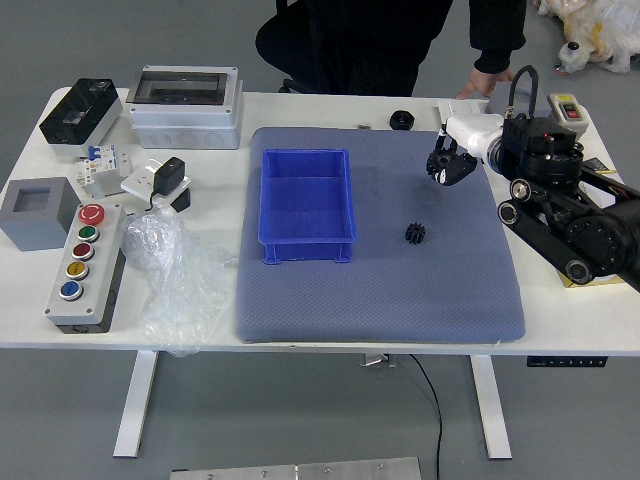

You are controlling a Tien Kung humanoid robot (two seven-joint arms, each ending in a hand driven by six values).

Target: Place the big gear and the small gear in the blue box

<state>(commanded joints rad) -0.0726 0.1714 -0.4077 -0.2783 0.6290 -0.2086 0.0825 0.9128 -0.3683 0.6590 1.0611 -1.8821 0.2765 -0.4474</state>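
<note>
Head view shows the big gear (457, 168) tilted in the grip of the right hand (447, 150), whose fingers are closed on it, over the far right part of the grey-blue mat (380, 305). The small gear (415, 233) lies on the mat, nearer the camera than the big gear and to the right of the blue box (306, 205). Both gears are outside the box. Just beyond the mat's far edge sits a black round part (402, 120). To the left, a clear plastic bag (178, 285) lies on the white surface (215, 165) beside a button box (88, 262). At the far side stands a person (370, 40), one hand (487, 82) at the surface's edge.
</note>
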